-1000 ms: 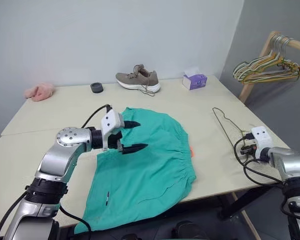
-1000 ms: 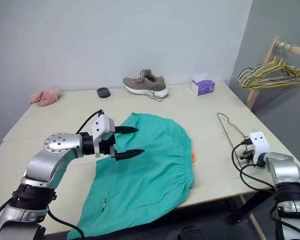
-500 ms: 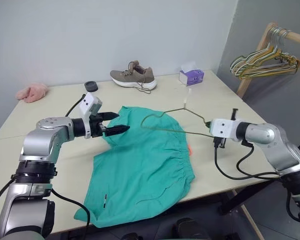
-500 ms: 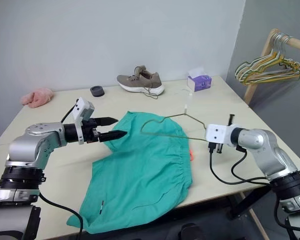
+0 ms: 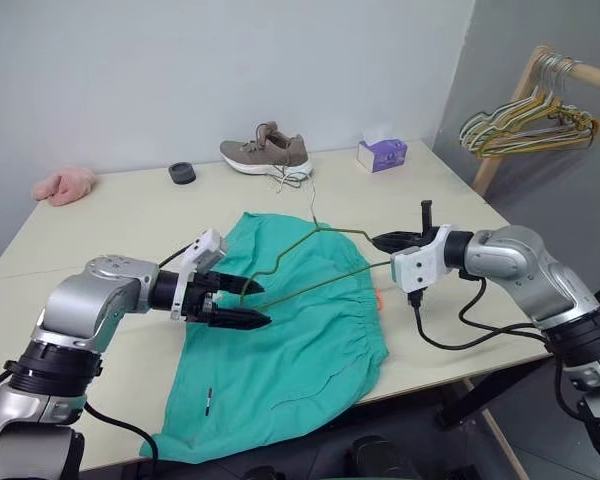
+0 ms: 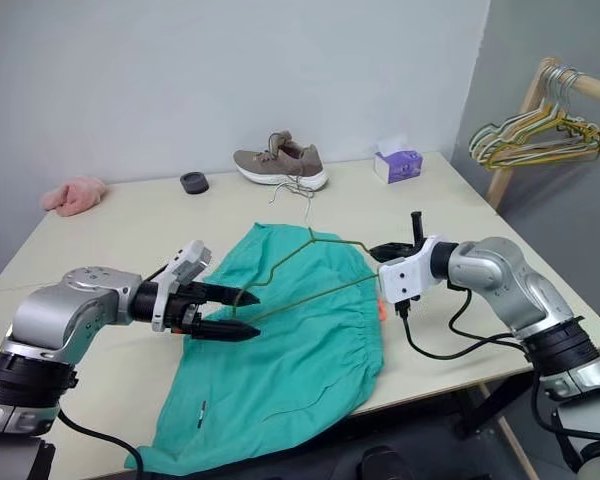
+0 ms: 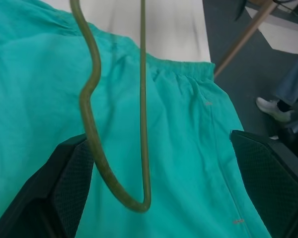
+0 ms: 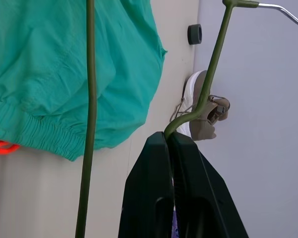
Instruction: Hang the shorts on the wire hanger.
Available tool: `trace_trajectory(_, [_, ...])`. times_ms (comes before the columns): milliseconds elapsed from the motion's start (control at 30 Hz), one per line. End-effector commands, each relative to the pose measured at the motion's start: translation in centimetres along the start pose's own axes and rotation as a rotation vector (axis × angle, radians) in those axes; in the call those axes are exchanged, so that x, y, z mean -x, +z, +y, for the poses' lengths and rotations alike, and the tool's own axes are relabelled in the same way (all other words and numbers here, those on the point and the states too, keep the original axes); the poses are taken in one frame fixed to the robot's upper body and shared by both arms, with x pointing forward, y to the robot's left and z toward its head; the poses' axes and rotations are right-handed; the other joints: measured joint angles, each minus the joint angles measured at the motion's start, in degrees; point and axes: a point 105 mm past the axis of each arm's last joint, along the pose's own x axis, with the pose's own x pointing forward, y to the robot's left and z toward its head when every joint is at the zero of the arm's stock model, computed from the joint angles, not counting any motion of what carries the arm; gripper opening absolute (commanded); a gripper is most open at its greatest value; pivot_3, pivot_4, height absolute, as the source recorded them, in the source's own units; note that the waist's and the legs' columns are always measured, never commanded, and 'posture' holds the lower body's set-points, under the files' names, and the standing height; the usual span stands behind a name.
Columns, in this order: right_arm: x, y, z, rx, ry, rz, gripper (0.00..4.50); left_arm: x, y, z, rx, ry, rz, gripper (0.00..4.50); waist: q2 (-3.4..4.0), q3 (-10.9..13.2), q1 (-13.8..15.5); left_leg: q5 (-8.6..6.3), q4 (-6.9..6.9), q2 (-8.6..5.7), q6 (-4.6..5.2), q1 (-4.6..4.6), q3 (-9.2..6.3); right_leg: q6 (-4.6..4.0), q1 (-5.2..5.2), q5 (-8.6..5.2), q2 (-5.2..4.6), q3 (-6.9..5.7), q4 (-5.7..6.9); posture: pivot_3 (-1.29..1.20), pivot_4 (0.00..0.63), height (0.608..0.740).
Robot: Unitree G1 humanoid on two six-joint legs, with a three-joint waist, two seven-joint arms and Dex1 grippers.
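While my right gripper (image 6: 388,249) is clamping the thin olive-green wire hanger (image 6: 310,268) above the teal-green cloth shorts (image 6: 280,350), my left gripper's (image 6: 238,312) fingers are standing apart around its far corner; next, closing there.

I see beige table (image 5: 450,200). Shorts (image 5: 300,350) lie flat on near half, one leg draped over near edge. From shorts: brown sneaker (image 5: 266,155) well beyond, near far edge; small black ring (image 5: 182,173) just left of sneaker; pink fluffy cloth (image 5: 64,184) at far-left corner; purple tissue box (image 5: 381,154) far right.
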Motion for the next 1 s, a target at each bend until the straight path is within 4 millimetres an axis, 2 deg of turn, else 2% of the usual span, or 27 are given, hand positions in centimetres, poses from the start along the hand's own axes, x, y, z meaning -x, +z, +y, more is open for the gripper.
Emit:
trace_trajectory(33, [0.5, 1.0, -2.1, 0.03, -0.069, -0.038, 0.04, 0.1, 0.5, -0.5, -0.068, -0.011, 0.022, 4.5, 0.0, 0.0, 0.0, 0.0, 0.01, -0.01, 0.0, 0.0, 0.0, -0.02, -0.04, -0.01, 0.0, 0.01, 0.07, -0.25, 0.0, 0.74])
trace_trajectory(67, [0.5, 1.0, -2.1, 0.025, -0.072, -0.042, 0.04, 0.1, 0.3, -0.5, -0.072, -0.012, 0.034, 4.5, 0.0, 0.0, 0.0, 0.0, 0.0, -0.01, 0.0, 0.0, 0.01, -0.03, -0.06, -0.02, 0.0, 0.01, 0.12, -0.25, 0.0, 0.74])
trace_trajectory(100, [0.5, 1.1, -2.2, 0.021, -0.075, -0.045, 0.0, 0.0, 0.1, -0.5, -0.073, -0.015, 0.04, 4.1, 0.0, 0.0, 0.0, 0.0, 0.01, -0.01, 0.0, 0.01, 0.0, -0.05, -0.09, -0.03, 0.0, 0.01, 0.18, -0.25, 0.0, 0.74])
trace_trajectory(167, [0.5, 1.3, -2.2, 0.011, -0.082, -0.054, 0.0, 0.0, -0.1, -0.7, -0.072, -0.021, 0.044, 3.65, 0.0, 0.0, 0.0, 0.01, 0.0, -0.01, 0.0, 0.03, 0.01, -0.09, -0.12, -0.05, 0.01, 0.02, 0.28, -0.25, 0.0, 0.74])
trace_trajectory(533, [0.3, 2.5, -2.4, -0.025, -0.105, -0.117, 0.0, -0.2, -0.9, -0.6, -0.078, -0.019, 0.041, 0.16, 0.0, 0.0, 0.0, 0.01, 0.0, -0.01, 0.0, 0.01, 0.01, -0.15, -0.22, -0.09, 0.01, 0.02, 0.41, -0.25, 0.0, 0.74])
trace_trajectory(567, [0.3, 2.7, -2.3, -0.026, -0.098, -0.126, 0.0, -0.2, -1.0, -0.6, -0.079, -0.019, 0.041, 0.03, 0.0, 0.0, 0.0, 0.01, 0.0, -0.01, 0.0, 0.01, 0.01, -0.15, -0.23, -0.09, 0.01, 0.02, 0.41, -0.24, 0.0, 0.74])
trace_trajectory(667, [0.4, 3.0, -2.0, -0.032, -0.085, -0.143, 0.0, -0.3, -1.1, -0.6, -0.081, -0.015, 0.042, 0.03, 0.0, 0.0, 0.0, 0.01, -0.01, 0.0, 0.0, 0.0, 0.01, -0.15, -0.25, -0.09, 0.02, 0.02, 0.42, -0.24, 0.0, 0.74])
trace_trajectory(700, [0.5, 3.2, -2.1, -0.038, -0.09, -0.154, 0.51, -0.3, -1.2, -0.5, -0.083, -0.008, 0.043, 0.0, 0.0, 0.0, 0.0, 0.01, 0.0, -0.01, 0.0, 0.0, 0.02, -0.15, -0.25, -0.09, 0.02, 0.02, 0.42, -0.24, 0.0, 0.74])
trace_trajectory(800, [0.9, 3.8, -2.5, -0.096, -0.122, -0.2, 1.39, -0.3, -1.3, 0.4, -0.089, 0.046, 0.028, 0.0, 0.0, 0.0, 0.0, 0.01, 0.0, 0.0, 0.0, 0.0, 0.01, -0.15, -0.26, -0.09, 0.02, 0.02, 0.44, -0.24, 0.0, 0.74])
trace_trajectory(1000, [3.0, 2.9, -2.5, -0.469, -0.11, -0.207, 3.52, -0.2, -1.0, 1.1, -0.142, 0.103, 0.019, 0.0, -0.03, 0.0, 0.2, 0.01, 0.02, -0.01, 0.0, -0.03, -0.02, -0.15, -0.25, -0.09, 0.0, 0.0, 0.44, -0.24, 0.0, 0.74])
